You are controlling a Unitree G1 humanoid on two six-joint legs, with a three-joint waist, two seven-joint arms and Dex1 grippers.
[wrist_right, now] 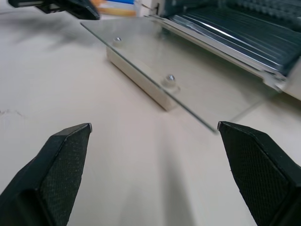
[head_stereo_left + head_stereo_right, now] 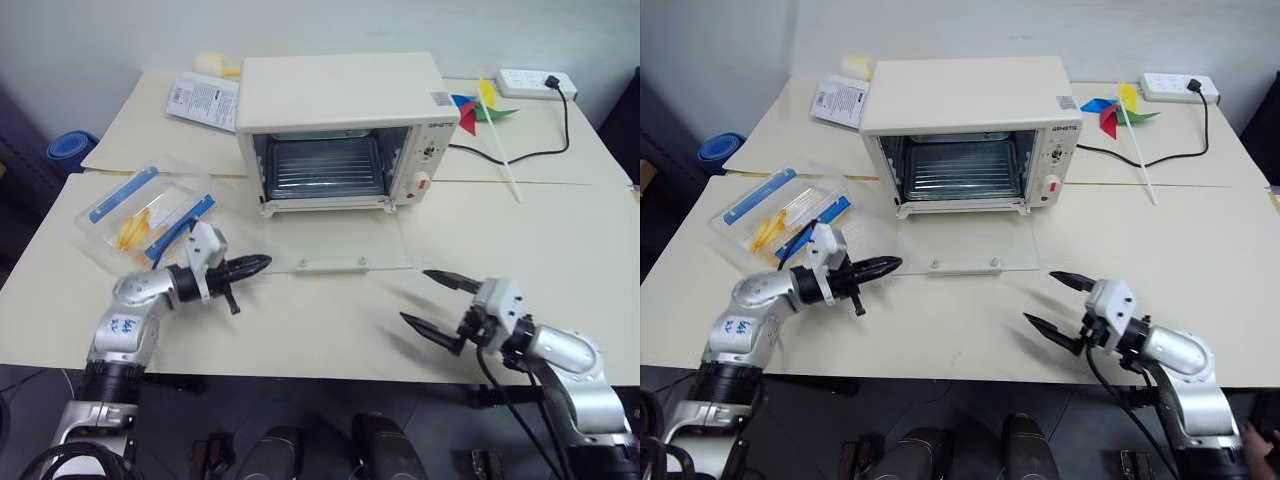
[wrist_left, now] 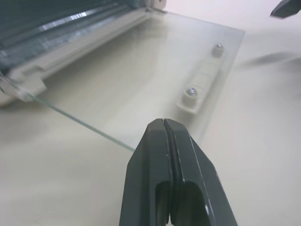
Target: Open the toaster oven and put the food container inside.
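Toward the far middle of the surface (image 2: 560,230): toaster oven (image 2: 340,100), door (image 2: 335,240) already dropped flat and reaching toward the near edge, rack bare. Near the left edge, just left of the oven: food container (image 2: 150,215), lid on, blue clips at its sides, yellow food inside, resting untouched.

Between the container and the door's left corner: left pincer (image 2: 255,265), pressed together on nothing, tip aimed at the glass. Toward the near right edge: right pincer (image 2: 435,300), spread wide and empty, facing the door's right corner.

Likely trouble from here:
- Glass door hard to see and sticking out low; could be struck by either pincer on a sweep across, jolting or shifting the oven.
- Left pincer, while pressed together, unable to take the container; would need spreading first, or else only a shove toward the left edge.
- Smooth clear lid and a wide box; slip or tilt probable if pinched at one corner only.
- Carrying path crosses over the door; too low a lift would catch the container on the glass edge or handle (image 3: 202,84).

Head views: whole layout, container included, plus booklet (image 2: 205,100), pinwheel (image 2: 485,110) and power strip (image 2: 535,82) along the far edge. Left wrist view: closed seam of the pincer and the glass edge just ahead, with handle screws. Right wrist view: wide gap between the pads (image 1: 61,160), the door's underside handle, and the other pincer beyond the far corner of the glass.
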